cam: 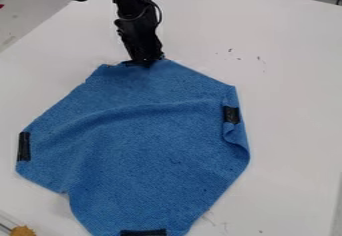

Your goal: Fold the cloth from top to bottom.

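The black gripper [145,62] hangs at the top edge of the cloth, its tip right at the fabric; how its fingers stand cannot be made out. The blue cloth [150,155] lies spread on the white table, with a long ridge running across its upper half. Black tape patches mark its left corner, its right side and its bottom edge. Along the right side the cloth is curled inward beside the tape, and its bottom reaches the view's lower edge.
The white table [287,80] surrounds the cloth. A yellowish-brown object [23,231] with a thin stick lies at the bottom left corner. Small dark specks dot the table at upper right, and dark items stand beyond its far edge.
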Available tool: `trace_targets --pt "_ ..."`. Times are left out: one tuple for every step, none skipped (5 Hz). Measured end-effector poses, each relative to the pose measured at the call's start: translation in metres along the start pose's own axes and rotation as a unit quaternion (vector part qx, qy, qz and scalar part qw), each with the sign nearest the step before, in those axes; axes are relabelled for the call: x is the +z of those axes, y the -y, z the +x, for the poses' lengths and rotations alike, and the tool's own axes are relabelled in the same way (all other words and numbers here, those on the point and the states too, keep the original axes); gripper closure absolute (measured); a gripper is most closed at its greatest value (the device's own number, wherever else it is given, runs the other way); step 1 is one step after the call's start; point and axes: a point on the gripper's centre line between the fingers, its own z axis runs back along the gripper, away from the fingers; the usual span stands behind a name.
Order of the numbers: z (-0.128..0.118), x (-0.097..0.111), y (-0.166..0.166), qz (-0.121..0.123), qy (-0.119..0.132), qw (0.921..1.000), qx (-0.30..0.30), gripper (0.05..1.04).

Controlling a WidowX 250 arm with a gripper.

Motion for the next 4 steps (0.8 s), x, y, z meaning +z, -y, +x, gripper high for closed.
trace_targets --pt "0.001 0.002 0.001 -0.002 0.003 1.0000 -0.002 0.898" --pt "0.006 0.005 -0.006 0.001 0.013 0.9998 -0.018 0.996" --pt "0.018 0.019 -0.034 0.027 0.040 0.9984 -0.031 1.022" --pt "0.030 0.045 -0.039 0.052 0.063 0.9956 -0.044 1.025"
